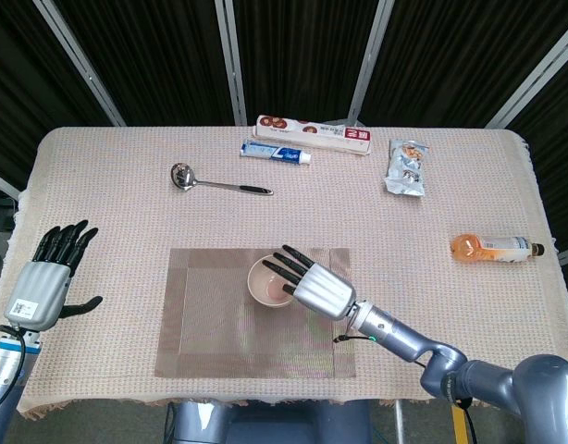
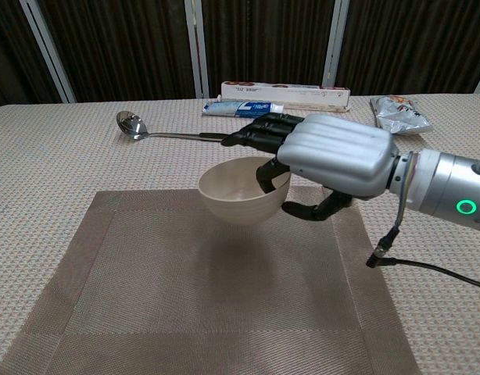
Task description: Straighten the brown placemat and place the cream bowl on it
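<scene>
Table (image 1: 450, 185) covered in a woven cloth; mat (image 1: 210, 342) lies flat and square at 6 o'clock, edges in line with the table edge, so straightening looks done. Mat is thin woven stuff, probably light and floppy, would slide if dragged by a corner; better pressed flat than pinched. Right hand (image 1: 316, 289) reaches in from 4 o'clock and grips the bowl (image 1: 265, 277) by its rim at the bowl's 3 o'clock side, fingers (image 2: 259, 133) over and inside the lip, thumb under the outer wall. Bowl is over the mat's middle, slightly toward 12; chest view shows it off the surface with a shadow beneath. Bowl looks rigid, smooth, light, likely ceramic or hard plastic, so slippery and could chip; rim pinch works but tilts easily, lower it level. Left hand (image 1: 45, 282) sits at 9 o'clock off the mat, fingers spread, holding nothing.
</scene>
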`<state>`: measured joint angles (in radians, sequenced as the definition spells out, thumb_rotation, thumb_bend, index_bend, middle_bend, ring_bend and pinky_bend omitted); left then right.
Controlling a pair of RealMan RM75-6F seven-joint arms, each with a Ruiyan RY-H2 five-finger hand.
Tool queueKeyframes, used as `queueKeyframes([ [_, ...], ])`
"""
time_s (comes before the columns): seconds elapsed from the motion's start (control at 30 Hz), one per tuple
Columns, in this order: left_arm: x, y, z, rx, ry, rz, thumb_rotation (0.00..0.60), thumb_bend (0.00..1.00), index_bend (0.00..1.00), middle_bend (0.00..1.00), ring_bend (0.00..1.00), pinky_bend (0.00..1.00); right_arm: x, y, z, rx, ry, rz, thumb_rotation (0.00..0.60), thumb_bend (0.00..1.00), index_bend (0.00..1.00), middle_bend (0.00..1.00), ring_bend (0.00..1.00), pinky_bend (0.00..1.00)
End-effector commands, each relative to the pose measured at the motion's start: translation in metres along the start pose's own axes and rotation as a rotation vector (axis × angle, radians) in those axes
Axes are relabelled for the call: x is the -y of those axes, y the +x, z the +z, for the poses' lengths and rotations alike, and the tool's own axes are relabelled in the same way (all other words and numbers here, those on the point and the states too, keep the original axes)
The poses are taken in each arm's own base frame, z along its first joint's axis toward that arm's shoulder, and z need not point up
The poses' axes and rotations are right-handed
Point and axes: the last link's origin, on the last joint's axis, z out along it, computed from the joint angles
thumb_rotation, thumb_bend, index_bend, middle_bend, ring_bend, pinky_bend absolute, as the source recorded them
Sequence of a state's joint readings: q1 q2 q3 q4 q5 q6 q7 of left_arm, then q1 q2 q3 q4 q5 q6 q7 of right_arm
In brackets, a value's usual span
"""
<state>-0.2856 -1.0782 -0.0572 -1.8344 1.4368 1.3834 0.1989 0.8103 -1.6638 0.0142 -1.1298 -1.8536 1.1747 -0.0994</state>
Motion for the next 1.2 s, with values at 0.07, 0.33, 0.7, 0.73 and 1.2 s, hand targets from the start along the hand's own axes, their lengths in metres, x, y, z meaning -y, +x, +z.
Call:
queueKeyframes([
  [0.07,0.001,0.0,0.0,0.0,0.003,-0.002,0.6,0.0,0.0,0.0,0.0,0.0,0.019,-0.007,0.01,0.007,0.049,-0.02,0.6,0.47,0.76,0.0,0.0,0.0],
  [0.33,0.002,0.0,0.0,0.002,0.003,-0.007,0.6,0.0,0.0,0.0,0.0,0.0,0.033,-0.019,0.013,0.034,0.053,-0.034,0.6,0.46,0.75,0.0,0.0,0.0],
  [0.7,-0.001,0.0,-0.002,0.008,-0.008,-0.015,0.6,0.0,0.0,0.0,0.0,0.0,0.037,-0.02,0.003,0.057,0.007,0.015,0.6,0.02,0.0,0.0,0.0,0.0],
  [0.73,-0.001,0.0,-0.002,0.008,-0.009,-0.015,0.6,0.0,0.0,0.0,0.0,0.0,0.036,-0.017,0.001,0.053,0.001,0.015,0.6,0.01,0.0,0.0,0.0,0.0],
  [1.2,0.0,0.004,-0.02,-0.012,-0.002,-0.008,0.6,0.0,0.0,0.0,0.0,0.0,-0.011,0.045,-0.103,-0.028,-0.192,-0.052,0.6,0.0,0.0,0.0,0.0,0.0],
])
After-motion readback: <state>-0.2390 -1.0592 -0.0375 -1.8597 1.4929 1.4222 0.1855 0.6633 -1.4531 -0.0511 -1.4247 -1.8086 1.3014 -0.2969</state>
